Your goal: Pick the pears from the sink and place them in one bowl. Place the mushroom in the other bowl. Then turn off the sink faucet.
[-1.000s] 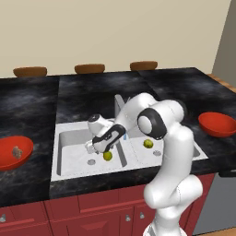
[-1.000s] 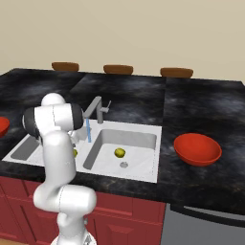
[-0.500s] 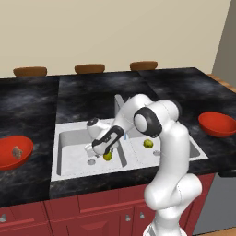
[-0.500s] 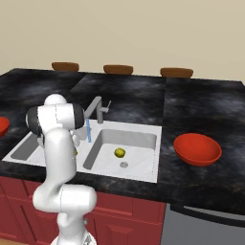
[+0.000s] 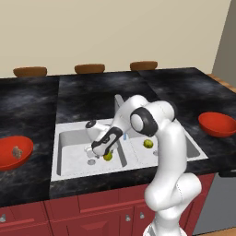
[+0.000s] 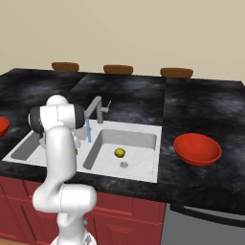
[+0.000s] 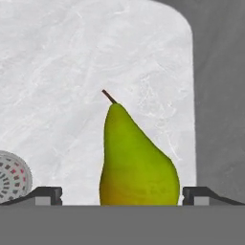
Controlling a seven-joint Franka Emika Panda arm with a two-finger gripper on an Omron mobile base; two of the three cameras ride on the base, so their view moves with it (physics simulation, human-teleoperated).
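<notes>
Spanning the middle of the dark counter (image 5: 92, 99), the white double sink (image 5: 69, 159) sits between two red bowls. The left bowl (image 5: 7, 154) already carries the small brown mushroom (image 5: 17, 151), and the right bowl (image 6: 197, 149) is bare, so by my reading the pears are meant for that one. The arm folds low over the left basin so that its gripper (image 5: 99, 151) reaches down toward the basin floor, close above one pear (image 5: 108, 156) lying beside the drain (image 5: 91, 162). The second pear (image 6: 119, 152) waits in the right basin near its own drain, well apart from the hand. A thin blue stream falls from the faucet (image 6: 98, 109), which suggests the water is on and the lever is a job for last.

The left base view gives the arm's pose and the mushroom in its bowl, but the hand partly covers the near pear. The right base view shows the faucet, its upright lever and the far pear cleanly, while the robot's own body blocks the left basin. The hand view settles what neither base view can: the jaws stand spread wide with nothing clamped, one dark tip at each side, and the pear (image 7: 136, 158) lies on its side between them, stem toward the top of the picture. It looks lined up for a grasp once the fingers come in.
</notes>
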